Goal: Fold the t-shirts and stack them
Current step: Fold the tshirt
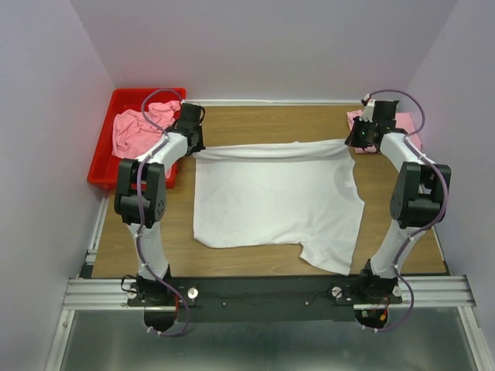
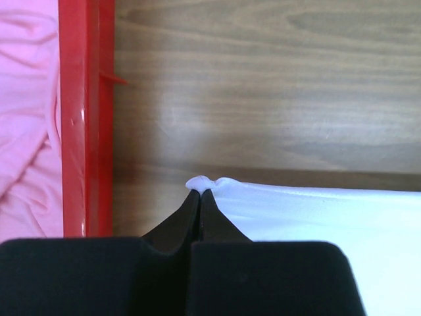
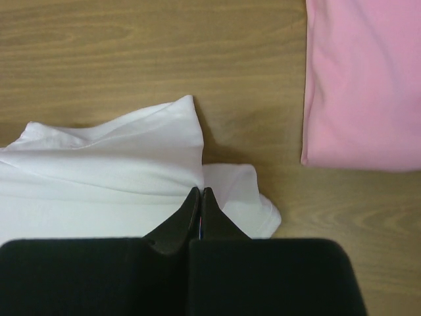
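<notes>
A white t-shirt (image 1: 271,197) lies spread over the middle of the wooden table, its far edge stretched between both grippers. My left gripper (image 1: 191,141) is shut on the shirt's far left corner (image 2: 200,184). My right gripper (image 1: 360,137) is shut on the far right part of the shirt (image 3: 131,164), where the cloth bunches. A folded pink t-shirt (image 1: 398,125) lies at the far right and shows in the right wrist view (image 3: 365,79). Crumpled pink t-shirts (image 1: 139,127) lie in the red bin (image 1: 100,158).
The red bin's rim (image 2: 85,118) stands just left of my left gripper. The pink cloth (image 2: 26,131) inside it shows at the far left. Purple walls enclose the table on three sides. Bare wood (image 1: 271,124) lies beyond the shirt's far edge.
</notes>
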Robot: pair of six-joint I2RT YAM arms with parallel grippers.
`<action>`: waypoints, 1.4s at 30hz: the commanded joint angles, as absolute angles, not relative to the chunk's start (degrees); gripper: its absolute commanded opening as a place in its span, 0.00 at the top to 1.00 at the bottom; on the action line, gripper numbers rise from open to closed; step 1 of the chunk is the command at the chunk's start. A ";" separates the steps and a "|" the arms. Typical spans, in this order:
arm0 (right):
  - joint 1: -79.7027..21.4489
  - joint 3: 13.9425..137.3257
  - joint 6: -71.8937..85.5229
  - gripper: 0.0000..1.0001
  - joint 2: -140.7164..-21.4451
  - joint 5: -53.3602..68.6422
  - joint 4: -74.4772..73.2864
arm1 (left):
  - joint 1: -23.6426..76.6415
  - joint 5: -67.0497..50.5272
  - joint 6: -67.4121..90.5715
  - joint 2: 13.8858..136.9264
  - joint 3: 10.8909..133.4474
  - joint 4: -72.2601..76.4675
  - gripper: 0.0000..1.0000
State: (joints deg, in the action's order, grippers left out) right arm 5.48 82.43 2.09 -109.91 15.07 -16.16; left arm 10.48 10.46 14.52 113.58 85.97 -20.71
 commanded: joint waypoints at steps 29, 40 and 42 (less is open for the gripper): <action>5.98 68.12 9.23 0.64 -104.95 7.72 -15.73 | 11.78 8.26 20.30 104.34 68.74 -19.07 0.72; 4.40 75.31 8.09 0.50 -105.19 19.42 -15.21 | 11.95 4.40 18.11 89.58 63.20 -16.35 0.34; 3.96 77.94 7.91 0.50 -109.40 19.86 -14.85 | 11.95 3.96 17.06 84.41 59.79 -14.95 0.27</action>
State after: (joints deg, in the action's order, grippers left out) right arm 4.91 73.71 8.93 -103.94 15.68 -15.88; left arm 11.75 6.13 19.09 91.57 63.86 -17.85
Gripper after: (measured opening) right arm 0.499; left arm 0.662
